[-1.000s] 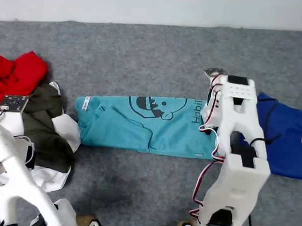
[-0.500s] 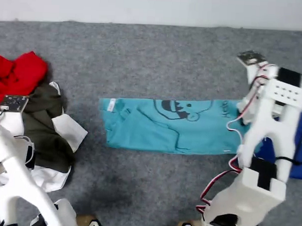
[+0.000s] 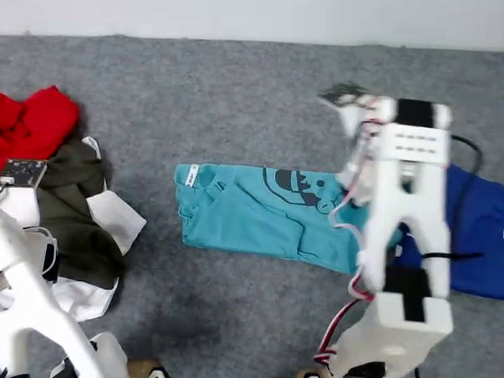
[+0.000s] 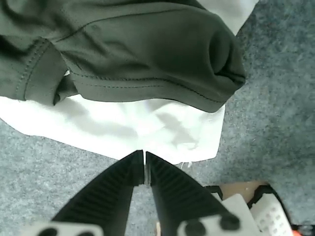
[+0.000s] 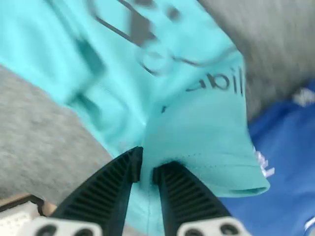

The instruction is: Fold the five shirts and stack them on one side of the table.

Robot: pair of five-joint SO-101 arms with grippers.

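A teal shirt (image 3: pixel 259 213) with a dark print lies folded lengthwise across the middle of the table. My right gripper (image 5: pixel 146 171) is shut on the teal shirt's (image 5: pixel 197 132) right end, lifting that end up and over toward the left. A folded blue shirt (image 3: pixel 484 228) lies under and to the right of that arm. At the left sit a red shirt (image 3: pixel 25 125), a dark olive shirt (image 3: pixel 71 210) and a white shirt (image 3: pixel 108 220) in a heap. My left gripper (image 4: pixel 144 169) is shut and empty, hovering over the white shirt's (image 4: pixel 113 125) edge, beside the olive shirt (image 4: pixel 133 54).
The table is covered in grey carpet (image 3: pixel 223 96). A pale wall runs along the far edge. The arm bases (image 3: pixel 378 362) stand at the near edge. Bare carpet lies behind and in front of the teal shirt.
My right arm dragged the teal shirt to the right, then swung back left, carrying its right end over itself. The left arm stayed still.
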